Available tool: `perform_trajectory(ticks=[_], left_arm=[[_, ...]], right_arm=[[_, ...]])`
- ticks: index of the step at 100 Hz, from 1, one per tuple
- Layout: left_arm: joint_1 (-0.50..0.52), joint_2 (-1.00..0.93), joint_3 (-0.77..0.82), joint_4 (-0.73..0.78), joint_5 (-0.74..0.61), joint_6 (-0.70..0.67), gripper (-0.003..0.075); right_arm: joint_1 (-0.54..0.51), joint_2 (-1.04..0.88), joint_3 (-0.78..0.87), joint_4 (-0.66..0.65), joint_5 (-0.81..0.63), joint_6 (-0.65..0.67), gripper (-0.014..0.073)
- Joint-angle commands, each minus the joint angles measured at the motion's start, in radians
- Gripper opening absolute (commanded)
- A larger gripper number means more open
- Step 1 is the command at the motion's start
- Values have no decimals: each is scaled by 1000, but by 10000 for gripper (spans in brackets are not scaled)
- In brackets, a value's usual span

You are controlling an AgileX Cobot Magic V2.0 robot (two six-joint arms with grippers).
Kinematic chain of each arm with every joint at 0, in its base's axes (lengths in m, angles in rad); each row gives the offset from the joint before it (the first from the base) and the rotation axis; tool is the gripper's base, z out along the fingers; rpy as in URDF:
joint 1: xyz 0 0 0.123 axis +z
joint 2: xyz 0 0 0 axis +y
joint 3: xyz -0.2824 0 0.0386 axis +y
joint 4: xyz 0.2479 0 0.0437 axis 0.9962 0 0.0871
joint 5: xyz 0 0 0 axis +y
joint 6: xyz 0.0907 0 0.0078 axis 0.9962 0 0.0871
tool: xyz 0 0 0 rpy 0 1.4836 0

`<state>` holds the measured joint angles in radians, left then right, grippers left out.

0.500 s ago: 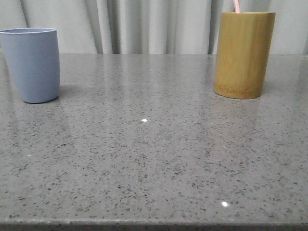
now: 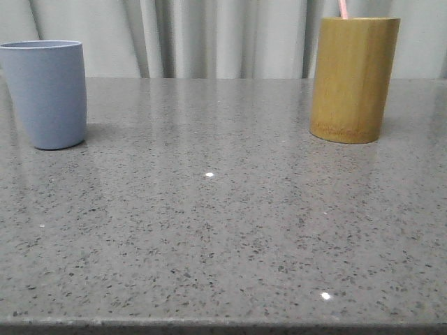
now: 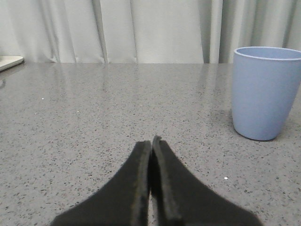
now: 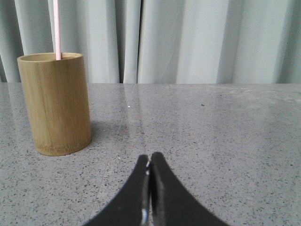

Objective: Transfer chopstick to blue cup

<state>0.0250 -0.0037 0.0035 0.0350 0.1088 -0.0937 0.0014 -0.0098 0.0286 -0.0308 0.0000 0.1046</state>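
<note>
- The thin, straight, pale pink chopstick (image 4: 57, 28) stands in the tall yellow-brown bamboo cylinder cup (image 2: 353, 78); its upper end rises above the cylinder's rim and runs out of the top of the front view, where I see just a short pink stub (image 2: 343, 8).
- That bamboo cylinder stands upright on the far right part of the speckled grey stone table (image 2: 223, 230), close to the pale pleated curtain (image 2: 223, 35) behind the table.
- The matte, dusty blue-grey plastic tumbler, the blue cup (image 2: 47, 93), stands upright at the far left of the table, well apart from the bamboo cylinder. From my left wrist camera I look at its side and rim (image 3: 265, 92); I cannot see inside it.
- My left gripper (image 3: 151, 141) hangs low over the table with its two black fingers (image 3: 138, 179) pressed together, nothing between them. The blue cup is ahead of it and off to one side, not touching it.
- My right gripper (image 4: 149, 157) also sits low over the table, its black fingers (image 4: 164, 193) closed tip against tip and holding nothing. The bamboo cylinder with the chopstick stands ahead of it and to the side, apart from the fingertips.
- At the edge of my left wrist camera a flat, pale object (image 3: 9, 61) lies on the table; I cannot tell what it is.
</note>
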Motion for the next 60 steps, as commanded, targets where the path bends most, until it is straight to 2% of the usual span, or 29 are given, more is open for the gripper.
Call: perform_trajectory(ticks=[1, 37, 47, 60], left_arm=[[1, -34, 7, -2, -90, -7, -19], [1, -34, 7, -2, -90, -7, -19], [1, -34, 7, -10, -131, -7, -19], [1, -34, -15, -82, -144, -7, -19]], right_arm=[[-5, -21, 0, -11, -70, 0, -97], [-5, -21, 0, -11, -82, 0, -97], [-5, -21, -1, -11, -73, 0, -97], [-3, -21, -15, -11, -64, 0, -97]])
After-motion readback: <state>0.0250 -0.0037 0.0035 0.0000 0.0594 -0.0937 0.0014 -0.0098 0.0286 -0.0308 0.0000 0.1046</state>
